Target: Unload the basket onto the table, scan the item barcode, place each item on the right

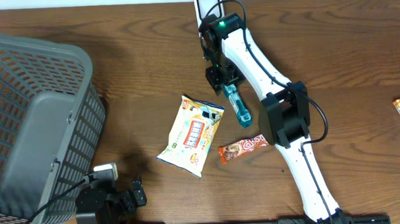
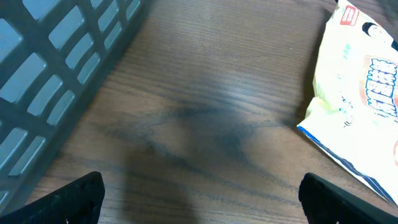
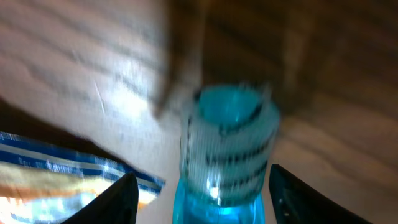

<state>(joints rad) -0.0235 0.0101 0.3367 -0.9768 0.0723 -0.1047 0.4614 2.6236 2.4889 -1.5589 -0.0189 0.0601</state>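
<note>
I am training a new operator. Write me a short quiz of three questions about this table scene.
1. True or false: the right arm's fingers stand on either side of the translucent blue plastic bottle.
2. Which lies nearer the pale yellow snack bag? A) the orange-brown wrapped bar B) the small orange carton
3. Fill in: the left arm's fingers stand ____.
Key: 1 true; 2 A; 3 open.

PLACE: you're looking at a mock shop checkout | SIGNS: grey shopping basket (image 1: 84,125), snack bag (image 1: 191,134) and wrapped bar (image 1: 243,148) loose on a wooden table (image 1: 135,47)
</note>
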